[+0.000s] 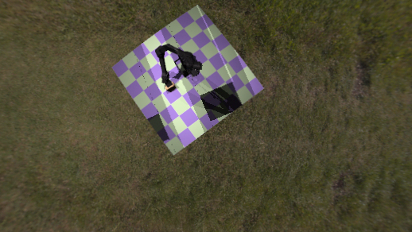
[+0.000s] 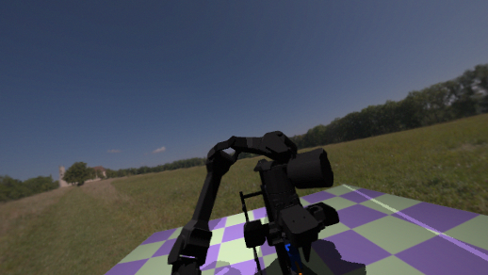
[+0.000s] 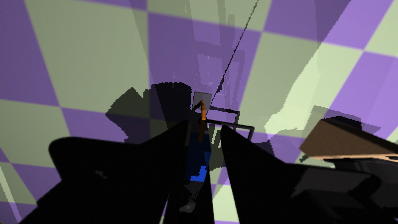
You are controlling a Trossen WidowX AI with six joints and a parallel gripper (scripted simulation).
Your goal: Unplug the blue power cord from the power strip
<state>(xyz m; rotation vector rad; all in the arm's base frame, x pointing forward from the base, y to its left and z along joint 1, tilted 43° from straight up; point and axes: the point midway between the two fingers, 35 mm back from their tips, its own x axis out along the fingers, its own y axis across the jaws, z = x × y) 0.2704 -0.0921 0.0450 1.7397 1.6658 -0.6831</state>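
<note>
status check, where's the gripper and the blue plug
Gripper part closed around blue plug, grip unconfirmed. Power strip straight below the gripper. Nothing blocking.
</note>
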